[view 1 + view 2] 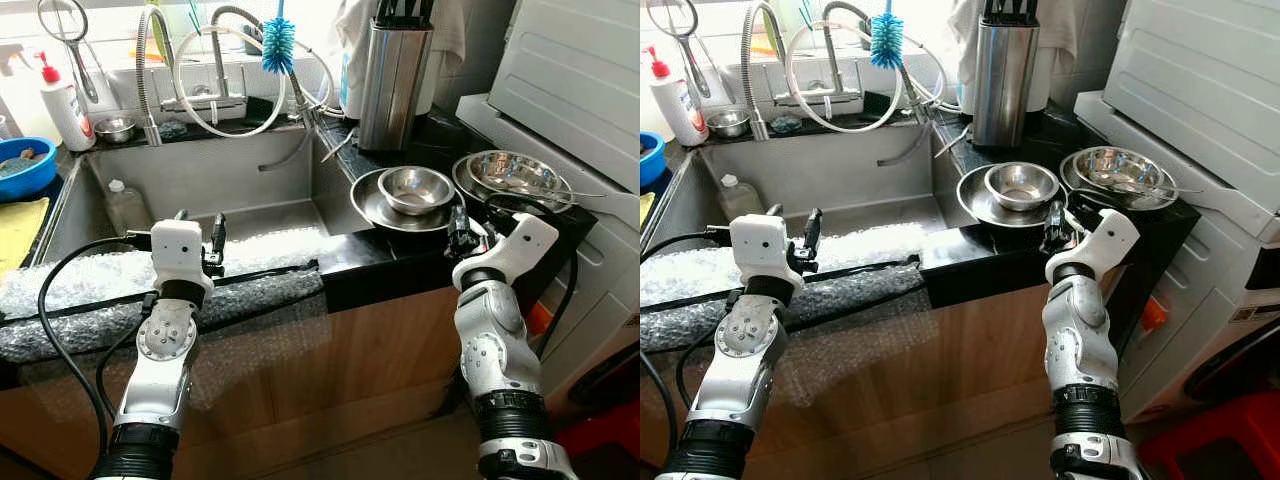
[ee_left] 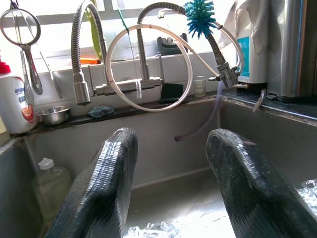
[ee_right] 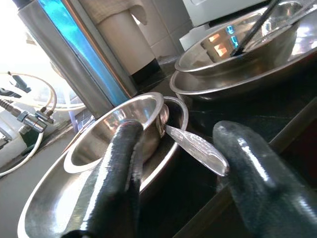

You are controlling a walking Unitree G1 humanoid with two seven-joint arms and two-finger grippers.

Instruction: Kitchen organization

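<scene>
My right gripper [image 3: 173, 163] is spread, holding nothing, poised at the counter edge just before the steel plate [image 1: 372, 212]. The small bowl [image 1: 415, 187] sits on that plate, and a spoon handle [image 3: 195, 148] juts off the plate's rim into the gap between my 2 fingers. To do this well, I judge I should ease forward until the handle sits deep between the pads, then close squarely so the slick metal doesn't pivot. Past the plate, nearer the washing machine, 2 more bowls [image 1: 518, 178] are stacked. My left gripper [image 2: 171, 178] is also spread and empty, hovering over the sink [image 1: 240, 180], well apart from the plate.
</scene>
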